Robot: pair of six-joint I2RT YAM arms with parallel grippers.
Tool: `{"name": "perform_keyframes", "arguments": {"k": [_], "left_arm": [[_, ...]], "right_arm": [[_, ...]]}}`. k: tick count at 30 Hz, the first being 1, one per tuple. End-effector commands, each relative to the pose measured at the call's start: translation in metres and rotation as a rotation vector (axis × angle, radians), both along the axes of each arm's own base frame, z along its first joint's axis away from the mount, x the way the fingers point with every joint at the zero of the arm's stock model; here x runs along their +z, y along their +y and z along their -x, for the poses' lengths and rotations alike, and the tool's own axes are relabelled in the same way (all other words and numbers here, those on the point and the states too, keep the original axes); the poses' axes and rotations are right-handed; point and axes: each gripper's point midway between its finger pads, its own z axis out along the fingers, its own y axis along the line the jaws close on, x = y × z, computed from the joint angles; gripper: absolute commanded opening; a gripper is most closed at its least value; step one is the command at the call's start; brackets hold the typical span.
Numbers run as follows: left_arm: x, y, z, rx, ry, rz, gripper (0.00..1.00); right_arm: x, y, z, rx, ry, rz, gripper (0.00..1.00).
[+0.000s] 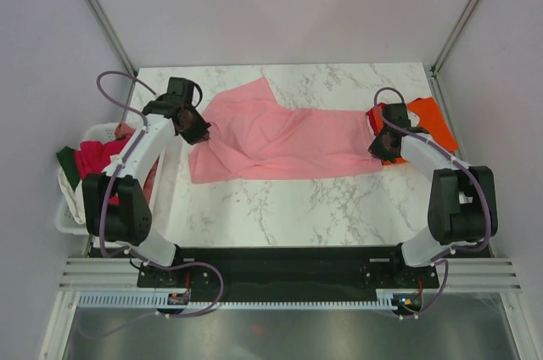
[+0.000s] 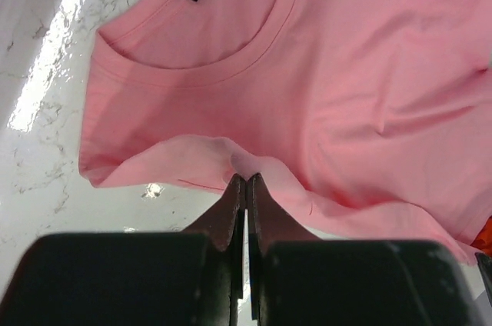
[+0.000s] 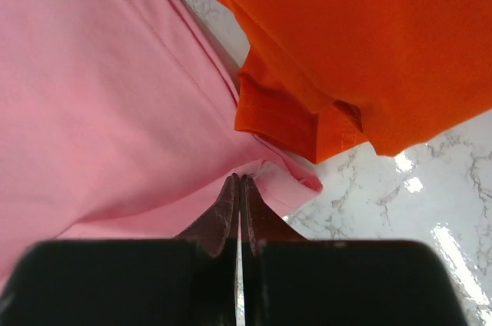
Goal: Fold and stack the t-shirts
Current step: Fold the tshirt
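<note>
Marble desk (image 1: 280, 207) carries the pink shirt (image 1: 280, 135) across its middle, long axis running left to right, collar toward the left. Left jaws pinch a fold beside the collar, and right jaws pinch the opposite end's edge. Orange shirt (image 1: 434, 120) overlaps that right end. Basket (image 1: 68, 211) at the left holds a red shirt (image 1: 97, 156) and a green shirt (image 1: 68, 160).

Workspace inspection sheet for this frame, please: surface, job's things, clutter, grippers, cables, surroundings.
Surface: white marbled table, glossy.
Job's things: pink t-shirt spread mid-table; orange t-shirt at its right end; red shirt and dark green shirt in the basket, left.
Clutter: nothing seen.
Grippers: left gripper shut on pink t-shirt near the collar; right gripper shut on its opposite edge.
Cables: purple cables loop off both arms.
Surroundings: plain walls, metal frame posts.
</note>
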Motion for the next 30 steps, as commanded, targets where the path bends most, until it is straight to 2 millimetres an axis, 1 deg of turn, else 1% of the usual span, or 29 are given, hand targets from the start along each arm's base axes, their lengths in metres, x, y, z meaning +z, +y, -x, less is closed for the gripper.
{"name": "perform_keyframes", "arguments": {"k": [1,2,3,4,5,6,7,9,10,11,15,16,19,23,25,28,30], "left_arm": [[0.016,0.003,-0.022,-0.005,-0.064,-0.059,0.02],[0.021,0.004,-0.027,0.002,-0.079,-0.066,0.02],[0.019,0.006,-0.031,0.010,-0.075,-0.080,0.02],[0.021,0.006,-0.035,0.009,-0.082,-0.083,0.02],[0.027,0.005,-0.041,0.008,-0.097,-0.084,0.02],[0.023,0.003,-0.044,0.001,-0.087,-0.086,0.02],[0.029,0.000,-0.049,-0.003,-0.101,-0.084,0.02],[0.029,-0.004,-0.054,-0.009,-0.102,-0.086,0.02],[0.025,-0.005,-0.056,-0.014,-0.092,-0.088,0.02],[0.030,-0.007,-0.061,-0.017,-0.107,-0.087,0.02],[0.027,-0.008,-0.069,-0.012,-0.091,-0.101,0.02],[0.022,-0.008,-0.071,-0.011,-0.078,-0.103,0.02],[0.022,-0.009,-0.080,-0.007,-0.075,-0.108,0.02],[0.019,0.000,-0.081,0.022,-0.056,-0.148,0.02],[0.020,0.000,-0.083,0.033,-0.055,-0.150,0.02],[0.019,0.001,-0.084,0.042,-0.052,-0.152,0.02],[0.018,0.002,-0.086,0.049,-0.051,-0.159,0.02]], "right_arm": [[0.010,-0.005,-0.019,-0.045,-0.046,0.014,0.00],[0.010,-0.005,-0.020,-0.048,-0.046,0.012,0.00],[0.007,-0.005,-0.020,-0.057,-0.040,0.013,0.00],[0.007,-0.008,-0.020,-0.070,-0.042,0.022,0.00],[0.008,-0.008,-0.022,-0.073,-0.047,0.020,0.00],[0.006,-0.009,-0.022,-0.077,-0.043,0.025,0.00],[0.007,-0.009,-0.023,-0.077,-0.046,0.027,0.00],[0.009,-0.011,-0.024,-0.086,-0.054,0.033,0.00],[0.010,-0.012,-0.025,-0.091,-0.056,0.036,0.00],[0.012,-0.013,-0.025,-0.096,-0.061,0.034,0.00],[0.018,-0.015,-0.031,-0.102,-0.080,0.031,0.00],[0.018,-0.016,-0.032,-0.105,-0.080,0.031,0.00],[0.022,-0.016,-0.039,-0.104,-0.092,0.019,0.00],[0.029,-0.012,-0.045,-0.094,-0.117,-0.006,0.00],[0.031,-0.011,-0.049,-0.091,-0.132,-0.027,0.00],[0.027,-0.009,-0.054,-0.088,-0.125,-0.049,0.00],[0.021,-0.009,-0.056,-0.089,-0.109,-0.053,0.00]]}}
